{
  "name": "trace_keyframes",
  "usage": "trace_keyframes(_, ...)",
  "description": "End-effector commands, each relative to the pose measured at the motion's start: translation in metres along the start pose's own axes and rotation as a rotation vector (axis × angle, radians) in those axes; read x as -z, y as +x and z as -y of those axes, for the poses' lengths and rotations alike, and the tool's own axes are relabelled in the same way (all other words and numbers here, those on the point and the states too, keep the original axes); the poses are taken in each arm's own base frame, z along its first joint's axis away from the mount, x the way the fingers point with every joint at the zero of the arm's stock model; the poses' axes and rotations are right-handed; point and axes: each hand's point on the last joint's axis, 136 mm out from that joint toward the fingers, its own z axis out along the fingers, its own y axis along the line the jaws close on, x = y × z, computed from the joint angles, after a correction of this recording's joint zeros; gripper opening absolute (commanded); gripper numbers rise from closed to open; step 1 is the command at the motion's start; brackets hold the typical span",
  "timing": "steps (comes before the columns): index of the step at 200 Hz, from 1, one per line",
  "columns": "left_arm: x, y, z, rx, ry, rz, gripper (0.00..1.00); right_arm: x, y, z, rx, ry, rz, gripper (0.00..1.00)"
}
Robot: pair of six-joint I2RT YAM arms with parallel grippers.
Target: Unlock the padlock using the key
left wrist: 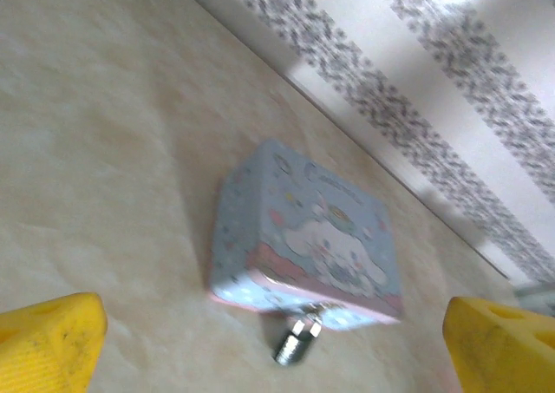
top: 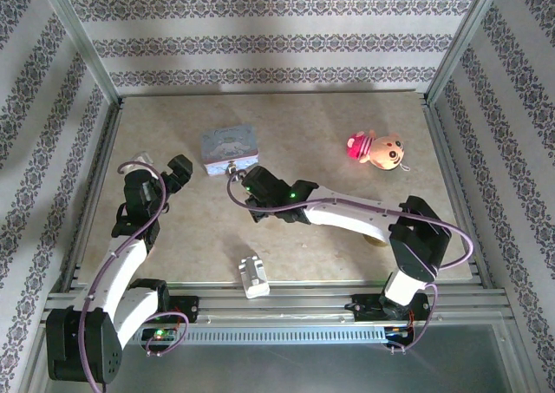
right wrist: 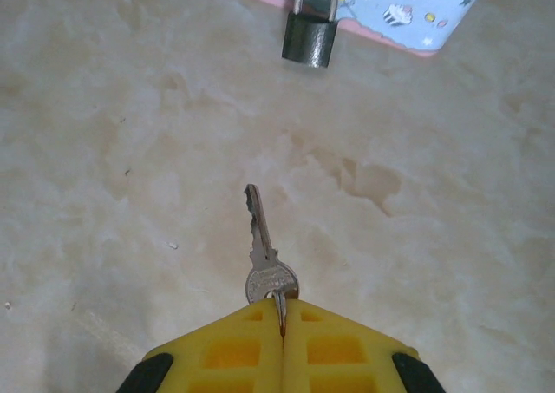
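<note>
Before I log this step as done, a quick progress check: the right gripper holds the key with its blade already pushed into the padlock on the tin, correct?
No. The right gripper holds the key, jaws shut on its head, but the blade is not in the padlock on the tin. The right wrist view shows a stretch of table between them.

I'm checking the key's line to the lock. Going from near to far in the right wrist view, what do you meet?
right fingers → key, pinched between them by its head → padlock → pale blue tin, which the padlock hangs on
</note>
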Motion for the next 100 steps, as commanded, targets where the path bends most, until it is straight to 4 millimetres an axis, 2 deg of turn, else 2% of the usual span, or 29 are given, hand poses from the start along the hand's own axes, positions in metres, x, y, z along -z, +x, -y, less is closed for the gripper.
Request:
trace_keyframes(1, 0.003, 0.012, 0.047, 0.045, 0.220, -0.118, 0.99, 0.013, -0.020, 0.004, 0.000, -0.015, 0.102, 0.00)
trace_keyframes(14, 0.005, 0.022, 0.059, 0.049, 0.273, -0.178, 1.00, 0.018, -0.025, 0.002, -0.015, -0.035, 0.135, 0.00)
trace_keyframes(53, 0.016, 0.061, 0.098, -0.020, 0.406, -0.328, 0.92, 0.032, -0.037, 0.003, -0.070, -0.082, 0.231, 0.00)
trace_keyframes(76, 0.017, 0.086, 0.111, -0.033, 0.460, -0.426, 0.83, 0.039, -0.040, 0.004, -0.096, -0.100, 0.267, 0.00)
trace_keyframes(100, 0.016, 0.100, 0.127, -0.029, 0.544, -0.492, 0.74, 0.046, -0.043, 0.006, -0.123, -0.119, 0.298, 0.00)
